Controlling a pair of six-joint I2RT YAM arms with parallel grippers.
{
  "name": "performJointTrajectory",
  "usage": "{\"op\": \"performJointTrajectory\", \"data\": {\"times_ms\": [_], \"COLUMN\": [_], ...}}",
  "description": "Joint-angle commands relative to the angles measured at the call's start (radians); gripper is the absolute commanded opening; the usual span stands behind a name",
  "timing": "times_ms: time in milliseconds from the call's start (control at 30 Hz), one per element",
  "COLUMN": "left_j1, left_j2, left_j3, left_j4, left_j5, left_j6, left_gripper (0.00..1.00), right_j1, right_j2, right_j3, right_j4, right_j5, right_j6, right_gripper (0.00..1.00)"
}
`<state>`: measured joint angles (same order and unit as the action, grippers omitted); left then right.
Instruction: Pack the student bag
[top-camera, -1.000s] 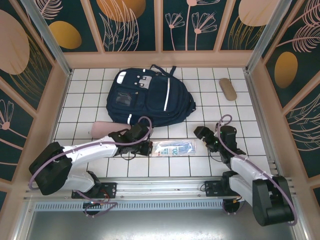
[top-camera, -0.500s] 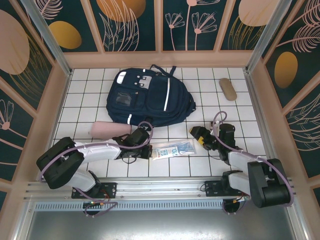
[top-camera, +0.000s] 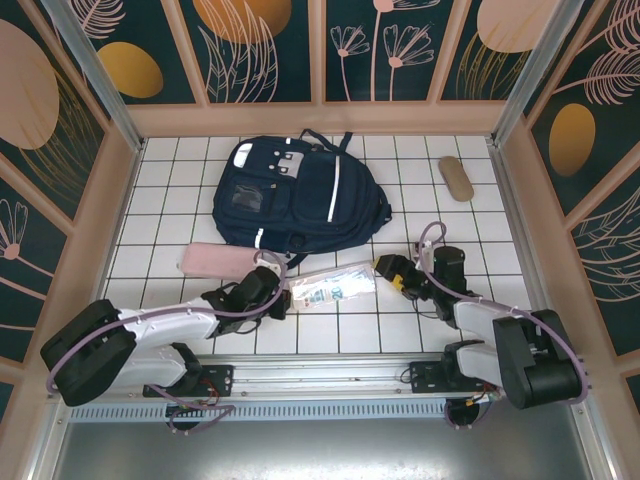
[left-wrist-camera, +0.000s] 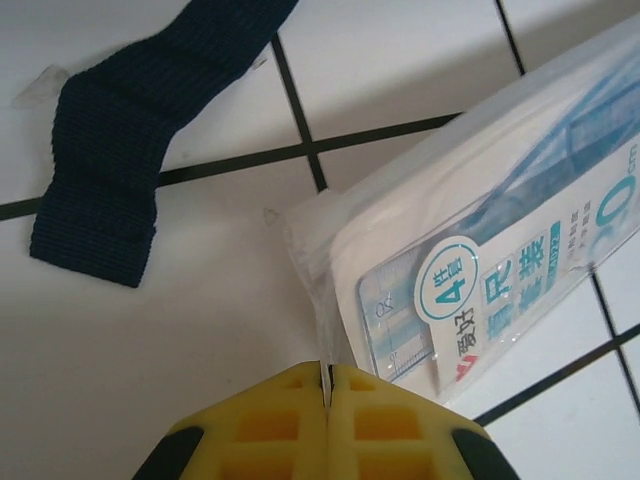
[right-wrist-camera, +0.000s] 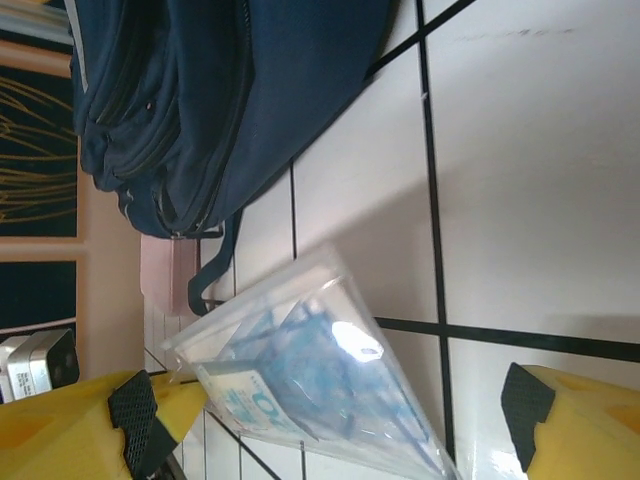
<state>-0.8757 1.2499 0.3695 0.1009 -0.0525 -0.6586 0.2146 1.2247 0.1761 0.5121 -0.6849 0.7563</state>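
White tiled table (top-camera: 170, 200), seen from above. Nearest, left of centre: left gripper (top-camera: 282, 298), yellow pads pinched tight on the thin sealed edge of a clear plastic packet (top-camera: 330, 287) of blue stationery, that end seemingly raised a little off the tiles. Just right of the packet: right gripper (top-camera: 393, 275), jaws spread wide, gripping nothing; in its wrist view, the packet's other end lying between the two yellow fingers. Just beyond the left gripper: flat pink pouch (top-camera: 215, 260), just beside the bag's near left corner. Farther back, centre to left of centre: student bag (top-camera: 300, 195), large and navy with white stripes, lying flat with front pockets up, carry loop at the far edge, one loose webbing strap end (left-wrist-camera: 110, 170) trailing onto the tiles near the packet. Far right, well apart from everything else: small tan oval case (top-camera: 457, 178). Zips apparently shut, though hard to tell from above. Judged soft and floppy rather than stiff, fairly light while unfilled, likely to sag and to slide on the smooth tile if tugged from one side. Best taken by a zip pull or a pinched fold of fabric at the mouth, or by the carry loop, not by the broad flat panels.
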Motion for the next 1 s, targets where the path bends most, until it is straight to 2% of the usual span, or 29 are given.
{"op": "performJointTrajectory", "data": {"times_ms": [0,233,500,733,967], "left_j1": [0.007,0.006,-0.003,-0.015,-0.02], "left_j2": [0.026,-0.03,-0.148,-0.137,-0.118], "left_j3": [-0.031,-0.073,-0.11,-0.103,-0.096], "left_j4": [0.037,0.062,0.06,0.057,0.057], "left_j5": [-0.051,-0.09,-0.097,-0.096,-0.101], "left_j6": [0.014,0.021,0.029,0.038,0.036], "left_gripper": [0.0,0.0,0.0,0.0,0.0], "right_j1": [0.064,0.139,0.149,0.147,0.163], "right_j2": [0.07,0.14,0.126,0.197,0.348], "right_j3": [-0.022,0.03,0.06,0.142,0.16], "right_j4": [-0.099,-0.027,-0.062,-0.054,0.175], "right_j5": [-0.047,-0.03,0.1,0.099,-0.029], "right_j6": [0.021,0.024,0.005,-0.035,-0.009], "right_gripper": [0.91,0.91,0.91,0.93,0.94]}}
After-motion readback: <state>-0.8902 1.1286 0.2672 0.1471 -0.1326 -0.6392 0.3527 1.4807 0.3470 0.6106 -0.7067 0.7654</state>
